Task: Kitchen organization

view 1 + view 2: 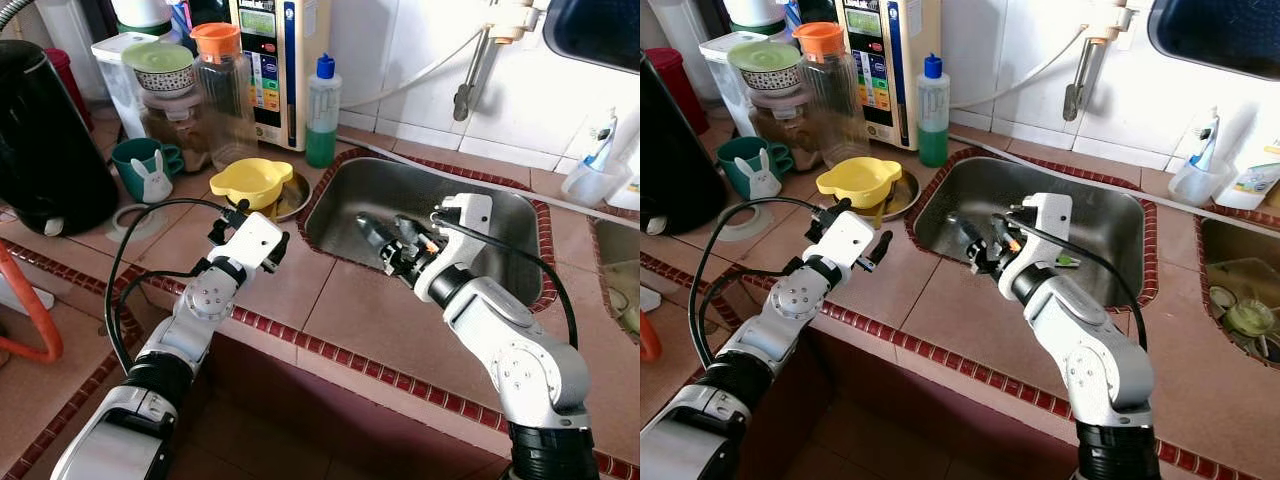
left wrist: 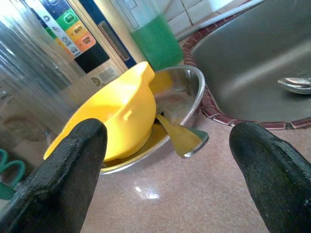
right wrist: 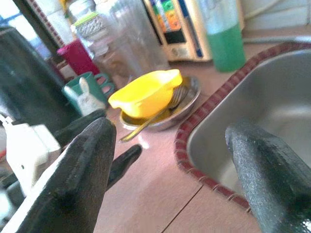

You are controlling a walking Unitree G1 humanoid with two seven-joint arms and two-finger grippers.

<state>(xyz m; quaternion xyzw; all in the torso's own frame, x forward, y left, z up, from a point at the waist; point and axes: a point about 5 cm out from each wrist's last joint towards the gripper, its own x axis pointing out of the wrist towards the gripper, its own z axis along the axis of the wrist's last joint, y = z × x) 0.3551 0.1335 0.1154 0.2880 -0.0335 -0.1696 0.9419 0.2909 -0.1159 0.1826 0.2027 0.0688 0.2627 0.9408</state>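
Your left gripper (image 1: 250, 222), fingers spread and empty, sits just short of the yellow bowl (image 1: 250, 182) in its metal dish (image 2: 192, 90); fork handle (image 2: 177, 137) points toward it; right gripper (image 1: 385, 245), also spread, hangs over the sink (image 1: 500, 215)

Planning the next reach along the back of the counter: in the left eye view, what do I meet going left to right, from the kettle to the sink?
Black kettle → green mug → yellow bowl → green soap bottle → sink.
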